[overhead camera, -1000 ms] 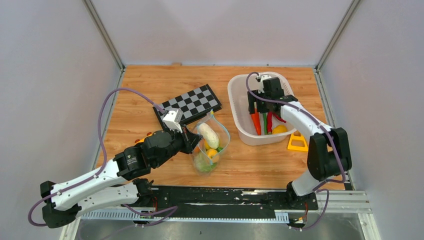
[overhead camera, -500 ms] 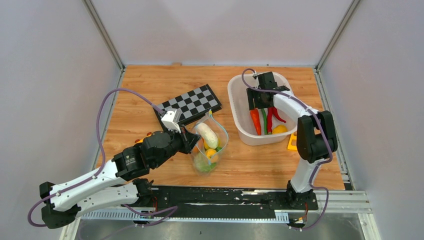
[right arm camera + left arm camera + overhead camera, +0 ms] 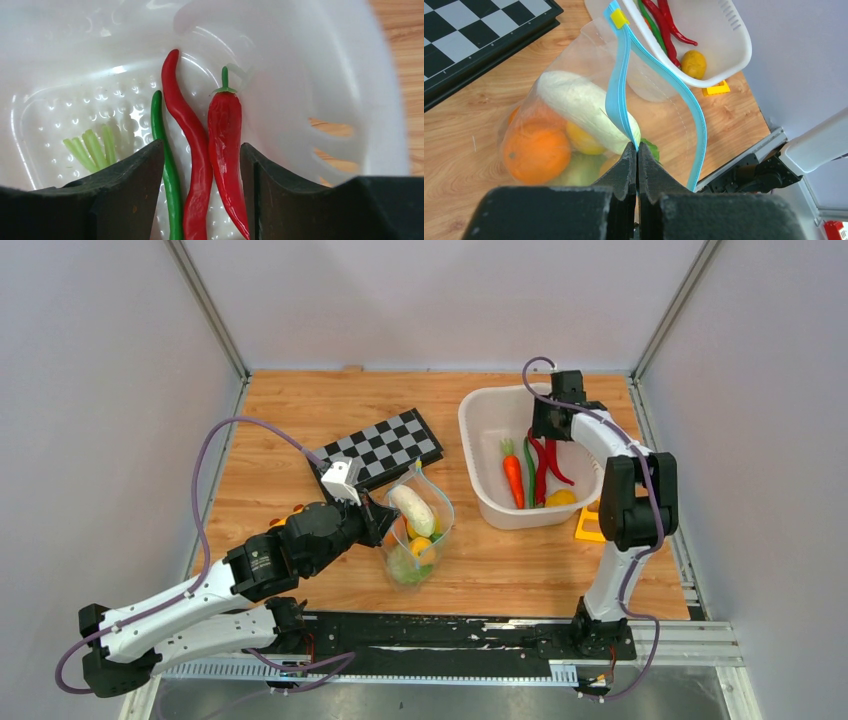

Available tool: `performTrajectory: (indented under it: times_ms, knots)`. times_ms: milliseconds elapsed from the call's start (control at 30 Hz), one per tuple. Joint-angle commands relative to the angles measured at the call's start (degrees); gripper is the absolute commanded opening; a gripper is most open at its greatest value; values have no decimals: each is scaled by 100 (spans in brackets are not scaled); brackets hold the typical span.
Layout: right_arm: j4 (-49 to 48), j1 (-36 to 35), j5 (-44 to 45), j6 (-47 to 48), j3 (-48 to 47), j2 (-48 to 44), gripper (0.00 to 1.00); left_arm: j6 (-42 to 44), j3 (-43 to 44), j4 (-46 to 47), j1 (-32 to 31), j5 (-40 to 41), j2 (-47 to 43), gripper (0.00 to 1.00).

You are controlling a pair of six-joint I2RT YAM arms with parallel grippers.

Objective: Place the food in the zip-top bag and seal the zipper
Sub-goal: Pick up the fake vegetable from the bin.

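On a wooden surface, the left gripper is pinched closed on the teal zipper of the clear zip-top bag. The bag stands beside a chessboard with its mouth gaping and holds a white radish, an orange and other food. The right gripper, half open and empty, hovers inside a white basket just right of the bag, above two red peppers and a green pepper, with a carrot lying alongside
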State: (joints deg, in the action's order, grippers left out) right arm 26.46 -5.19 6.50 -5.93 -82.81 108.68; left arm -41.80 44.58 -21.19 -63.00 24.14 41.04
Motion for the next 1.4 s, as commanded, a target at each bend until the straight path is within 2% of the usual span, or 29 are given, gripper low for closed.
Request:
performTrajectory:
  times_ms: [0, 300, 633, 700, 833, 1067, 1267, 1367]
  knots:
    - [-241, -50, 562, -267, -226, 318, 55, 107, 84, 107, -23, 148, -12, 0]
    - [-802, -52, 1123, -643, 193, 470, 48, 93, 87, 150, -19, 84, 77, 0]
    - [-188, -166, 1072, -658, 37, 629, 47, 93, 111, 189, -21, -7, 113, 0]
    - [-285, -179, 873, -601, 172, 579, 47, 85, 96, 193, -20, 1, 94, 0]
    - [-209, -175, 548, -411, 16, 674, 37, 102, 87, 160, -21, -7, 51, 0]
    - [106, -162, 402, 127, -508, 953, 45, 87, 32, 77, -19, 88, -106, 0]
    - [246, -123, -145, 128, -586, 1058, 36, 84, -24, 96, -23, 135, -183, 0]
    - [-79, -130, -173, 31, -331, 816, 31, 66, -23, 74, -19, 146, -177, 0]
